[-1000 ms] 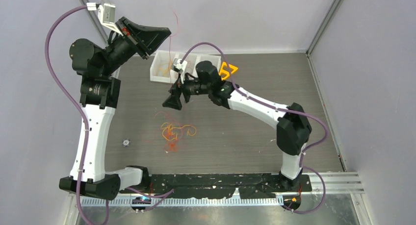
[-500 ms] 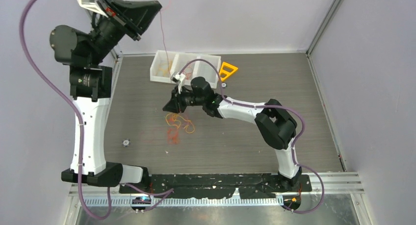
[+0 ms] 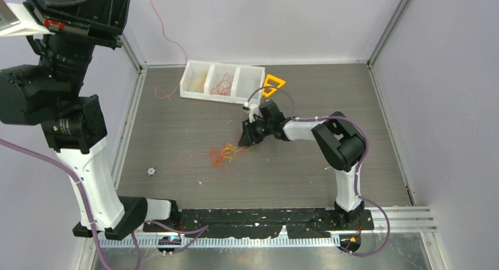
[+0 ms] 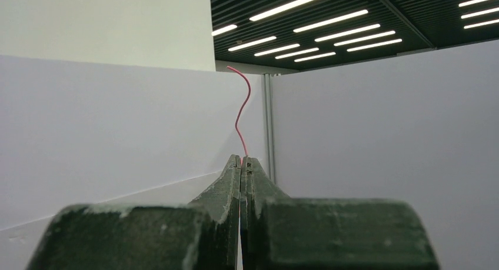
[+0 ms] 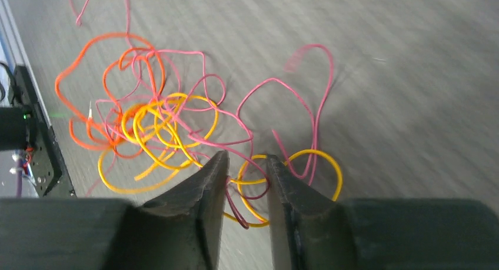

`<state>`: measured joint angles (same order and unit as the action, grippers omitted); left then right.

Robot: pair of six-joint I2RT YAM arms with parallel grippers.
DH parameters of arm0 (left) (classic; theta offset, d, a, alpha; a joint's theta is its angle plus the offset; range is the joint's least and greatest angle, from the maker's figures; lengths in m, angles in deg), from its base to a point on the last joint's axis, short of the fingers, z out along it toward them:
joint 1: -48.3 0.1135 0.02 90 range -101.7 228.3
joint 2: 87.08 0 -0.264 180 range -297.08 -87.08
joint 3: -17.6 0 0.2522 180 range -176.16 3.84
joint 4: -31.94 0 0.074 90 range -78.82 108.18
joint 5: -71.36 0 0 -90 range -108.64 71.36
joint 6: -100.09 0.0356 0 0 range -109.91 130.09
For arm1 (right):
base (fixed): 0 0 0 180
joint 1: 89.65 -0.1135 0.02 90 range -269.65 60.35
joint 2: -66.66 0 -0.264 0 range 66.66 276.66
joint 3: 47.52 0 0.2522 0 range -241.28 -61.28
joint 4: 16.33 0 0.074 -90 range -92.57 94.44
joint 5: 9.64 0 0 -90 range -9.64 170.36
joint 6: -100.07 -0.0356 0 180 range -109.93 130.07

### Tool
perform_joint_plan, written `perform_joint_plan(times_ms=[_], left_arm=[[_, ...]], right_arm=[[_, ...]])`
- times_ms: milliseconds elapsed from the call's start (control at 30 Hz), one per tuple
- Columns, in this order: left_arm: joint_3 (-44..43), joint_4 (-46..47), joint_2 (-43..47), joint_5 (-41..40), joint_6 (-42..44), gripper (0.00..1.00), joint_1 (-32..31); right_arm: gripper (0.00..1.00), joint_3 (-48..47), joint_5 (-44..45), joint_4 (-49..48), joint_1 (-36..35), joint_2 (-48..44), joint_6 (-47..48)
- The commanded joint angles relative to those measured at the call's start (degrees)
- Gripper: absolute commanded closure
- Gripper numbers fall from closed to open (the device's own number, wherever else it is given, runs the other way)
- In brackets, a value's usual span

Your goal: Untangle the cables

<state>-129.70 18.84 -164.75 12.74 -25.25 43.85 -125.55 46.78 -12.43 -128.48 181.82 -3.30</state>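
Your left claw [image 4: 240, 163] is pressed flat shut on one pink strand [image 4: 241, 114] and is held high above the table [image 3: 306, 164]. The strand pokes up past the tips in a soft wave. In the overhead view its long tail hangs down, and the end trails just beside the left end of the white tray [image 3: 219, 98]. The rest of the cables [image 3: 226, 155] lie as a small loose clump on the table in front of your right claw [image 5: 246, 167], well apart from the tray. That claw sits low over the clump's edge with its jaws only narrowly parted. A yellow loop [image 5: 341, 177] and another strand or two run through the gap; they look unpinched, though you can't be sure from here. Treat these wires as nearly weightless, springy and slick. They hold their curl and snag on each other, so a pull on one will likely drag the whole clump along. Take a single strand at a free end or an outer loop, such as that yellow one, not the knotted middle where orange, yellow and pink cross. Close fully, because something this thin can slip from a half-closed claw, and draw it away slowly.
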Motion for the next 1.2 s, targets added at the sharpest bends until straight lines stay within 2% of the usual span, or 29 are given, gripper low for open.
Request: perform_joint_plan(times_ms=[0, 67, 133, 233, 300, 367, 467, 633, 833, 1000, 1167], left_arm=[[4.7, 0.7, 1.5, -0.3, -1.4, 1.0, 0.5], [9.7, 1.0, 3.0, 0.8, -2.2, 1.0, 0.4], [15.1, 2.3, 4.4, 2.3, -2.7, 1.0, 0.5], [21.3, 3.6, 5.5, 4.1, -3.7, 1.0, 0.3], [24.6, 5.0, 5.7, 5.2, -5.4, 1.0, 0.3], [27.8, 5.3, 5.4, 5.7, -6.2, 1.0, -0.2], [30.7, 6.0, 4.2, 6.5, -5.2, 1.0, -1.7], [29.5, 6.9, -1.3, 6.0, 0.0, 1.0, -5.4], [20.8, 10.9, -13.9, 3.1, 3.5, 1.0, -7.5], [10.5, 13.3, -25.6, 2.4, 1.9, 1.0, -7.8], [6.0, 15.3, -32.9, 1.9, 3.6, 1.0, -8.6]], right_arm=[[0.54, 0.3, -2.4, 4.7, 3.8, -6.5, 5.1], [0.41, 0.3, -4.4, 6.5, 5.4, -10.4, 6.6], [0.33, -0.4, -6.6, 8.7, 6.5, -14.1, 9.1], [0.23, -4.6, -9.3, 19.2, 7.1, -19.1, 14.7], [0.13, -7.7, -11.7, 23.9, 7.1, -23.0, 17.1], [0.08, -11.4, -12.9, 28.2, 7.1, -26.1, 19.5], [0.06, -16.8, -12.2, 35.5, 7.3, -29.2, 22.6], [0.06, -16.8, -8.2, 38.4, 10.7, -30.6, 23.4], [0.07, -12.5, -10.2, 36.6, 19.7, -31.6, 18.8], [0.06, -10.9, -8.9, 37.3, 21.8, -32.7, 20.3], [0.07, -10.6, -8.6, 38.1, 23.0, -32.3, 21.2]])
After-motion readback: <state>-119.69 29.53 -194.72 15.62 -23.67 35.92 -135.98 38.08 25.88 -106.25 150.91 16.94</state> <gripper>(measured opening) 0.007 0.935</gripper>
